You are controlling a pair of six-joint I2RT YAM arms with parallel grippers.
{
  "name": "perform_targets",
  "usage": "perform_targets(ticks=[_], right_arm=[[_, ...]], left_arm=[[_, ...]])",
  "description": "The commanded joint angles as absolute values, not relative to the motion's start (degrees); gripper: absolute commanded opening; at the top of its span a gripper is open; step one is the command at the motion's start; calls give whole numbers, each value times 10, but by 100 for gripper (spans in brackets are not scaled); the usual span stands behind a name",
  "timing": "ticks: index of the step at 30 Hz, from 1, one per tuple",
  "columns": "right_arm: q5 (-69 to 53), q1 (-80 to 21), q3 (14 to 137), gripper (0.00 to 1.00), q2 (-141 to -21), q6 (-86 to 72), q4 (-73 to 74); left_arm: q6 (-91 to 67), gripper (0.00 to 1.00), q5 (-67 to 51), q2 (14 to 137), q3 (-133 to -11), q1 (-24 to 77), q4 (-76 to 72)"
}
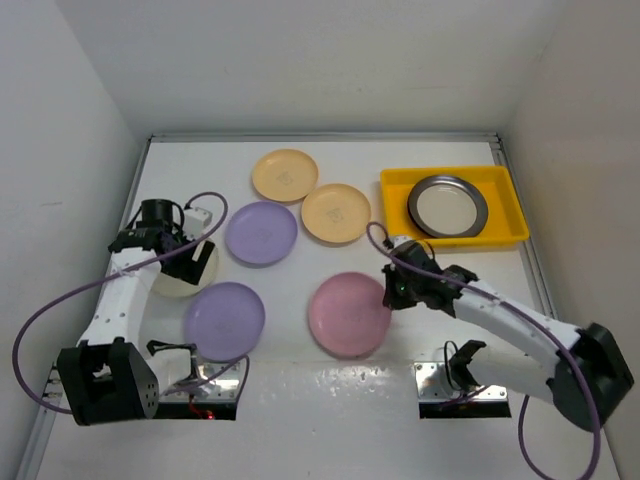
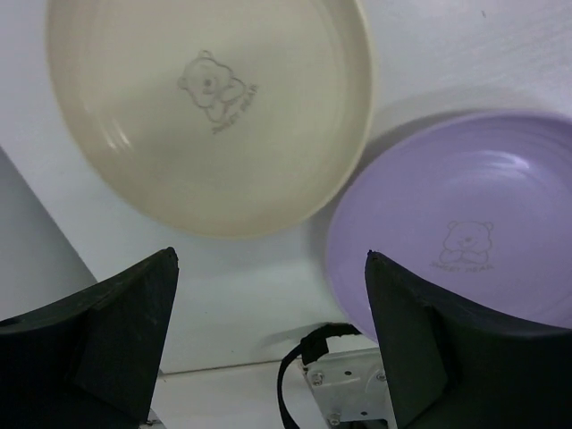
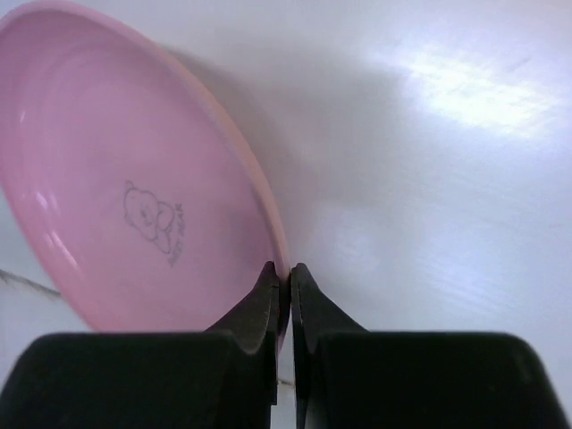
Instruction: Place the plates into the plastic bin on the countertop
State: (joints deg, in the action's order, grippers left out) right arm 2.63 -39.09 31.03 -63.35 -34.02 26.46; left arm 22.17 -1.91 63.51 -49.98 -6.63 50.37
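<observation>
We are pinching the rim of the pink plate (image 3: 134, 197), low on the worktop (image 1: 300, 400), with the jaws of the right gripper (image 3: 282, 273) clenched (the left gripper (image 2: 270, 256) is hanging released) — next, likely, lifting it over into the plastic bin (image 1: 392, 190).

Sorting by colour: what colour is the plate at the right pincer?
Pink round plate, clearest in right wrist view.
</observation>
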Motion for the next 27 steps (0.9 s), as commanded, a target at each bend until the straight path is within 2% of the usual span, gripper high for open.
perform_targets(ticks=[1,4,6,10,11,12,14,16,21,26,27], right_arm=[[73,-344,390,0,-553,-328,279],[63,-264,474,0,-552,-305,272],[35,-186,549,0,-579,-296,289],[22,-29,627,0,-702,-292,316],[10,-10,650,0,-764,-298,318],[10,50,658,0,-784,-301,324],[12,97,682,0,-847,-310,325],[11,113,687,0,-873,-310,316],[20,156,740,0,-990,-310,302],[21,179,744,1,-1038,-308,273],[19,181,743,5,-1040,-301,266]], left_arm=[[189,86,-5,654,-558,-111,470],[184,86,-24,712,-602,-163,464],[184,90,-24,745,-623,-185,459],[177,99,-29,834,-685,-263,452],[171,99,-40,868,-698,-278,452],[164,99,-67,881,-718,-294,452],[151,99,-87,912,-738,-331,452],[151,99,-87,931,-744,-350,452],[151,88,-81,1008,-744,-363,452],[170,88,-102,1049,-739,-368,452],[171,88,-102,1055,-739,-368,452]])
